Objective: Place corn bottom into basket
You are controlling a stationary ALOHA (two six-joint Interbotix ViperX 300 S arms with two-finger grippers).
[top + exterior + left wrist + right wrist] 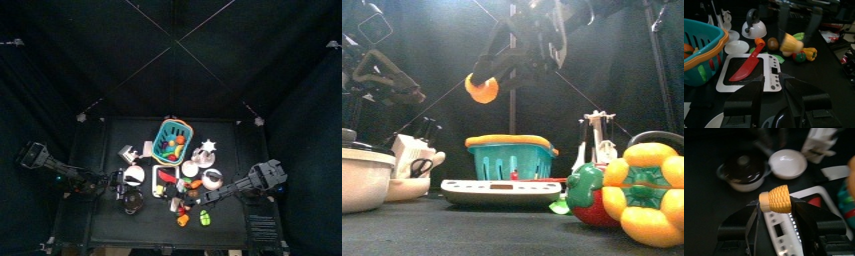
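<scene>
Now corn clamped between right tool jaws, airborne.

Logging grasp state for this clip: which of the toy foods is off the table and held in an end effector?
The corn piece, pinched in the right end effector and held above the table. The toy peppers by the front edge and the food in the teal basket stay down.

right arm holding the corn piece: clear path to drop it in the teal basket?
Probably yes. The right end effector holds the corn piece lifted above the table, and the basket is open-topped; only its handle might interfere.
</scene>
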